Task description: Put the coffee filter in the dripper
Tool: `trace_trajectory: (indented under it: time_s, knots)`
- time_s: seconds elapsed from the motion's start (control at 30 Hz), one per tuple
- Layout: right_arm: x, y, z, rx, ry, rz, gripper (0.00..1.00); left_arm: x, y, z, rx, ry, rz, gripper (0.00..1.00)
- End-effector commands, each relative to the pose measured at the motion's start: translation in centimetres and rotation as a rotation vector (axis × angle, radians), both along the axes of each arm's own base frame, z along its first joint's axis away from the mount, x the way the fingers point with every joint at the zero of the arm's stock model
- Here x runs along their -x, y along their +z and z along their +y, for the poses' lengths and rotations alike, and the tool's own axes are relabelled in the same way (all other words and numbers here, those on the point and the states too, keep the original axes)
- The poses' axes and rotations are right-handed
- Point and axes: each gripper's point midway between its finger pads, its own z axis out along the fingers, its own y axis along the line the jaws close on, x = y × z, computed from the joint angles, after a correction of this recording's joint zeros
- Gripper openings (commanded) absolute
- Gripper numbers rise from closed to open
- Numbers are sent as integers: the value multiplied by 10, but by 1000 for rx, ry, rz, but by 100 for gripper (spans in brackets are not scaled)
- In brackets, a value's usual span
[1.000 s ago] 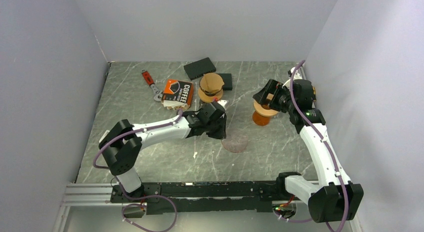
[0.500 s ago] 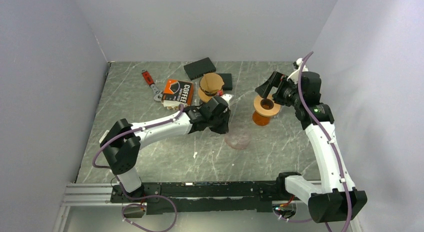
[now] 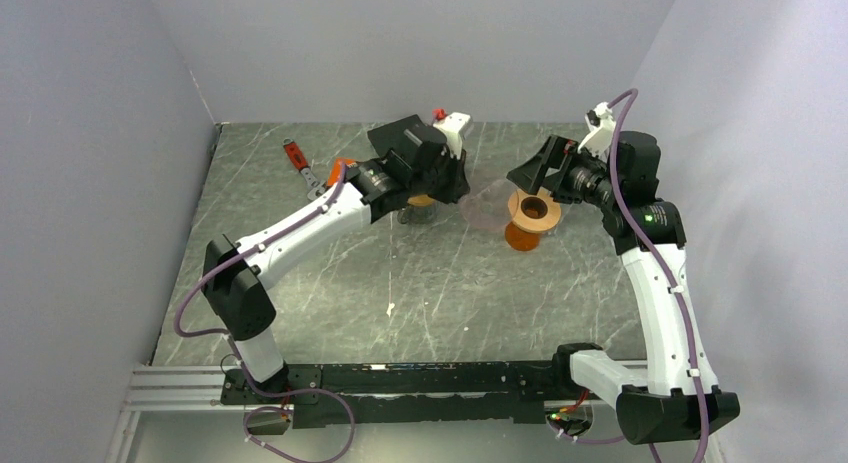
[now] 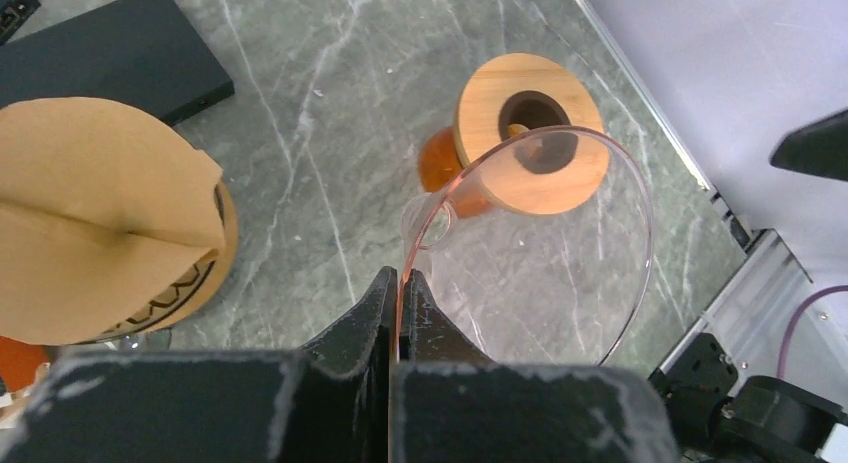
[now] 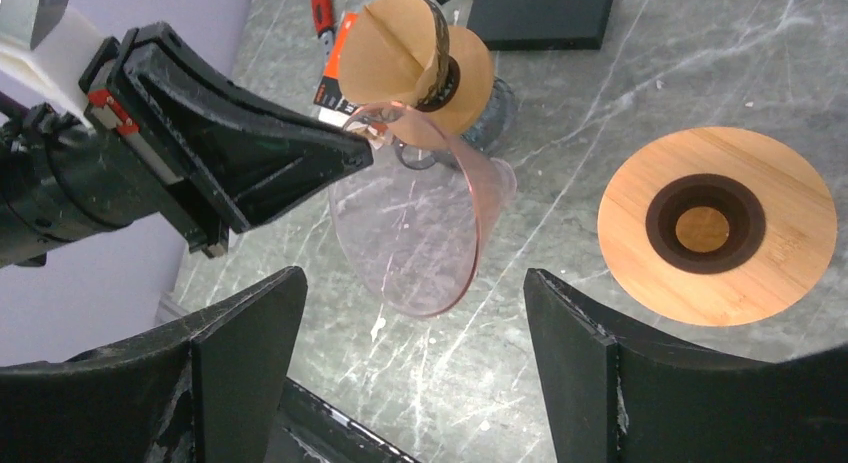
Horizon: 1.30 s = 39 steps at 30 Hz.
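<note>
My left gripper (image 4: 403, 283) is shut on the rim of a clear, pink-tinted glass dripper (image 4: 540, 253), holding it tilted in the air. The dripper (image 3: 485, 205) hangs just left of a wooden ring on an orange base (image 3: 533, 211). Brown paper coffee filters (image 4: 90, 213) sit folded on a holder to the left, and the same filters (image 5: 395, 58) show behind the dripper (image 5: 420, 233) in the right wrist view. My right gripper (image 5: 412, 283) is open and empty above the table beside the wooden ring (image 5: 715, 226); in the top view the right gripper (image 3: 537, 173) hovers over it.
A flat black box (image 4: 110, 53) lies behind the filters, and another black box (image 5: 540, 3) is near the back wall. A red-handled tool (image 3: 295, 155) and an orange coffee pack (image 3: 340, 168) lie at the back left. The right wall stands close behind my right arm.
My left gripper shut on the dripper, lifted it off the table and carried it back and right, up beside the wooden ring. My right gripper drew up and back off the ring.
</note>
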Motion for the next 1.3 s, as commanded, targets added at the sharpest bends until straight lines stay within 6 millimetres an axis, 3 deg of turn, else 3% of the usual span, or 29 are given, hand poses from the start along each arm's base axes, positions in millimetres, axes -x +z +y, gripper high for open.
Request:
trace_trajectory:
  time_s: [0.0, 0.5, 0.63, 0.83, 0.9, 0.97, 1.07, 1.2, 1.27]
  knots:
    - [9, 0, 1, 26, 34, -13, 80, -7, 13, -8, 11, -42, -48, 0]
    - [-22, -71, 9, 136, -21, 178, 51, 5, 29, -14, 105, -81, -40, 0]
    - [-26, -77, 16, 173, -17, 188, 35, 5, 26, -13, 97, -82, -43, 0]
    - [-33, -88, 14, 233, -45, 206, 2, 4, 20, -13, 88, -85, -36, 1]
    - [-36, -89, 15, 233, -50, 205, 0, 4, 20, -13, 91, -92, -36, 3]
    - [-39, -90, 14, 237, -56, 205, 0, 4, 21, -12, 91, -99, -48, 10]
    - [-42, -86, 12, 249, -68, 199, 0, 3, 29, -8, 106, -90, -83, 30]
    - [-47, -82, 9, 270, -78, 192, 0, 6, 47, -6, 171, -136, -146, 75]
    - [-48, -81, 8, 274, -77, 187, 0, 12, 59, -4, 184, -185, -191, 87]
